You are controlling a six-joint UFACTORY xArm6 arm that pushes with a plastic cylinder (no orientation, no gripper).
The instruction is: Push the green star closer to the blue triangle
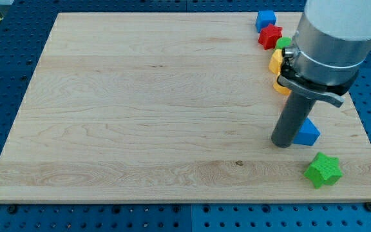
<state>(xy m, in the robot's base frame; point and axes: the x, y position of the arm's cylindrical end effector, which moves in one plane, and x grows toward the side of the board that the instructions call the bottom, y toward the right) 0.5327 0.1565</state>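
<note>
My tip (pixel 282 143) rests on the board (pixel 140 109), touching the blue triangle (pixel 308 133) at its nine o'clock; the green star (pixel 323 169) lies near, at the triangle's five o'clock. No hand here, just a rod.

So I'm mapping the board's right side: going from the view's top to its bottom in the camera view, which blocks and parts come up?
Blue cube → red block → green block, partly behind the arm → yellow blocks → blue triangle with my tip at its left → green star.
</note>
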